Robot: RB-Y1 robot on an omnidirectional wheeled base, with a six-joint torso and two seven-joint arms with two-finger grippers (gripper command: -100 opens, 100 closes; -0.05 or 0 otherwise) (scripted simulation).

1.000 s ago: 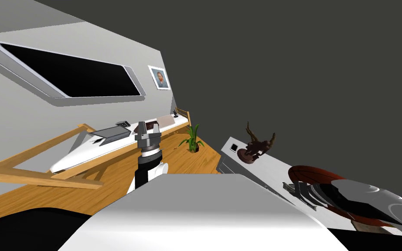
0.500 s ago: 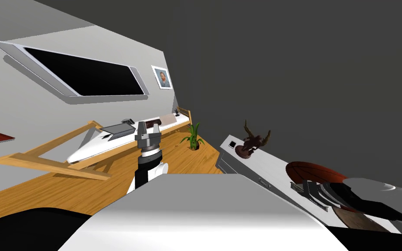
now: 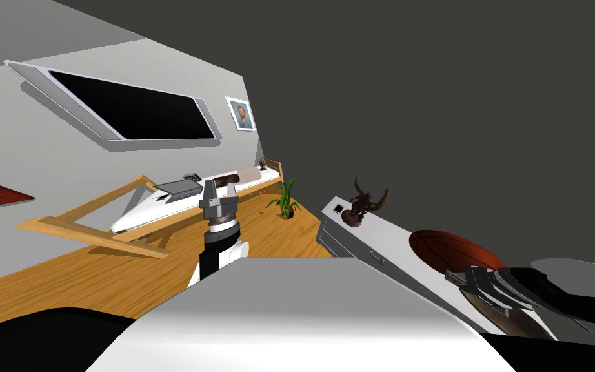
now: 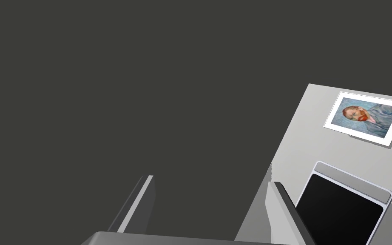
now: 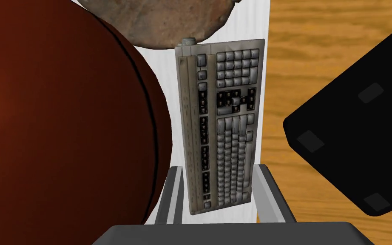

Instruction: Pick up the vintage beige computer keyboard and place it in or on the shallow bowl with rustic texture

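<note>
Right jaws: pinching the keyboard point(image 5: 220, 127). The two fingers point(image 5: 267, 191) press its long sides at the near end. The keyboard is grey-beige with worn keys and runs lengthwise away from the jaws.

Position of keyboard: over the white table point(image 5: 254, 21), along its edge, with the wood floor point(image 5: 339, 42) beyond that edge. Cannot tell whether it rests on the table or hangs just above it.

Neighbours: a large dark red-brown ball point(image 5: 63, 119) sits just beside one long side of the keyboard. The bowl point(image 5: 161, 21), rough and mottled brown, lies at the keyboard's far end. The keyboard's far corner meets the bowl's rim in the right wrist view; contact or mere overlap, cannot tell.

Head view: the right forearm reaches over the near end of the table, next to the ball. Further along the same table stands a dark branching figurine point(image 3: 361, 206), well apart from the ball. A green potted plant point(image 3: 283, 203) stands on the floor past the table's far end.

Left arm point(image 3: 215, 255): raised in front of the chest, away from the table. Left jaws spread, nothing between the fingers point(image 4: 140, 200).
</note>
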